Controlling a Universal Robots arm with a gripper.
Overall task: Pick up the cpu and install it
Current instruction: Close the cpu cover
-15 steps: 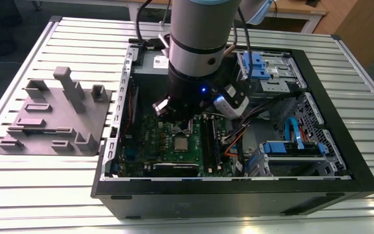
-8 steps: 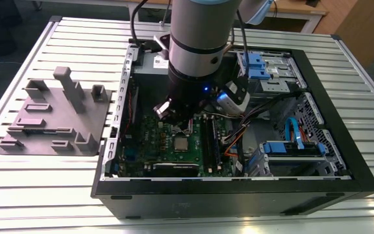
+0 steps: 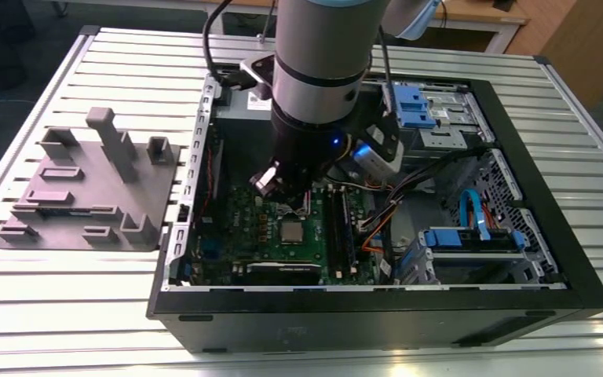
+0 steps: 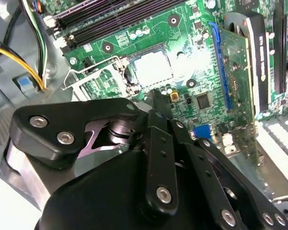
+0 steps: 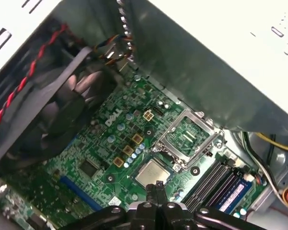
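The cpu point(image 3: 293, 231) is a small silver-grey square lying flat in its socket on the green motherboard point(image 3: 241, 228) inside the open computer case. It also shows in both wrist views, as the cpu point(image 4: 153, 67) and cpu point(image 5: 152, 173). The socket's metal retention frame point(image 5: 189, 136) stands hinged open beside the chip. My gripper point(image 3: 304, 209) hangs just above the cpu, apart from it. Its black fingertips point(image 5: 156, 188) are pressed together with nothing between them. The gripper point(image 4: 158, 98) points down at the socket's edge.
The black case wall point(image 3: 584, 283) surrounds the work area. A grey plastic fixture point(image 3: 82, 196) with blocks and posts sits at the exterior view's left. A fan point(image 5: 62, 110), memory slots point(image 5: 216, 184), an expansion card point(image 4: 235, 72), blue drive bays point(image 3: 417, 106) and loose cables point(image 3: 385, 224) crowd the socket.
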